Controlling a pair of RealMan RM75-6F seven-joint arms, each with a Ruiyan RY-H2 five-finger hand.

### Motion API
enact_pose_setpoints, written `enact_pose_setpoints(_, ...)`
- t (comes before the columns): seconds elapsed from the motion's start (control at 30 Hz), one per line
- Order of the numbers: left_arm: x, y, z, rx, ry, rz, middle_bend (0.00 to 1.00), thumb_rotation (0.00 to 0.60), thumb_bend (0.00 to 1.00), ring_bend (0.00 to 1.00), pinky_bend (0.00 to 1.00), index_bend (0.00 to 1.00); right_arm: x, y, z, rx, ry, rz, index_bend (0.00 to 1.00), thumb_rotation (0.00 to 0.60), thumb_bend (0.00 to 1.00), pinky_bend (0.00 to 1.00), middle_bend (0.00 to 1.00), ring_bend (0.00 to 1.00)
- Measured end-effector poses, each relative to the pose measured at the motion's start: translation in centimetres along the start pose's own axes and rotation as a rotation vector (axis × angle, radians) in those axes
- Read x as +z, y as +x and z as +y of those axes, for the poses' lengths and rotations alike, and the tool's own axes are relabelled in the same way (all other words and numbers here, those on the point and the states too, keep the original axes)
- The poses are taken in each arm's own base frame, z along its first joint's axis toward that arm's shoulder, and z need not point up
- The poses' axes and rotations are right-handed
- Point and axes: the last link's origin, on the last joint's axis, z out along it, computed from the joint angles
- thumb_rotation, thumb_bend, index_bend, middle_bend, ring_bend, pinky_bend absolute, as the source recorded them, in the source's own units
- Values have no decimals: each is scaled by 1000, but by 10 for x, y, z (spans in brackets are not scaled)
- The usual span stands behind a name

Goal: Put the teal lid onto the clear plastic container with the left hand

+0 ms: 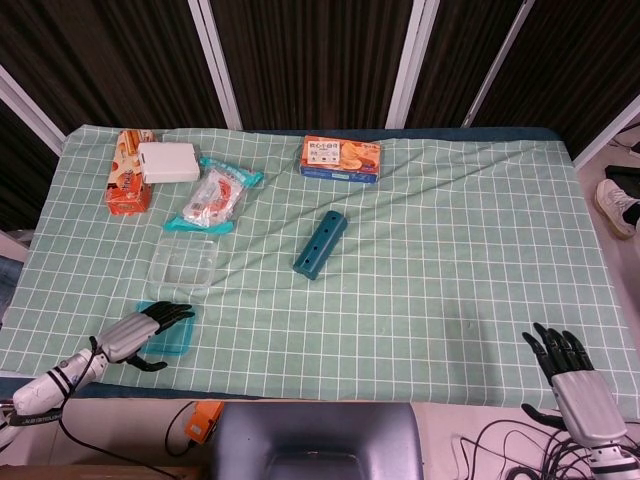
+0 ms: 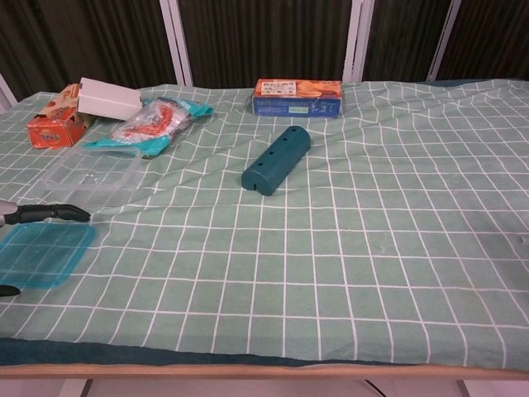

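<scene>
**Left hand over the teal lid, container uncovered**

Left hand [image 1: 143,332] reaches in from the near-left corner of the table [image 1: 470,300], dark fingers [image 1: 172,313] close together and stretched over the far half of the teal lid [image 1: 172,333]. Thumb sits off the lid's near edge. Holding nothing — whether the fingertips touch the lid, cannot tell. In the chest view only one dark finger [image 2: 51,213] and a bit of thumb show at the left edge, above the lid [image 2: 43,254].

Teal lid lies flat on the green checked tablecloth [image 1: 430,230] near the front edge, left side. Clear plastic container [image 1: 184,264] stands just behind it, toward the far edge, no lid on it, apart from the lid.

Right hand [image 1: 570,372] hangs off the near-right corner, past the front edge of the table, fingers spread and pointing up, nothing in it.

Rest of the table:
- dark teal cylinder with holes [image 1: 320,244] lying near the middle, angled
- blue-and-orange biscuit box [image 1: 341,158] near the far edge, centre
- snack packet in a clear wrapper with teal ends [image 1: 215,197] behind the container
- orange box [image 1: 126,178] at the far-left corner — white box [image 1: 168,162] resting against its right side

A shoe [image 1: 622,205] shows on the floor past the right edge.
</scene>
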Motion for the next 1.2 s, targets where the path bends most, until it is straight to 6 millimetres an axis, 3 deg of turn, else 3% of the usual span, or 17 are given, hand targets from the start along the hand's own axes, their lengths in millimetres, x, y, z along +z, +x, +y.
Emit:
enact_pose_setpoints(0.53,15,1,-6,9,52,-8,0,600,196,0,0,0,0,0,0,-2,1,-1,0,600,113,0,0,0)
enact_pose_setpoints(1.2,17,0,-16,-3,108,-34,0,600,206,0,0,0,1,0,0,-4,-1,-1,0,600,113,0,0,0)
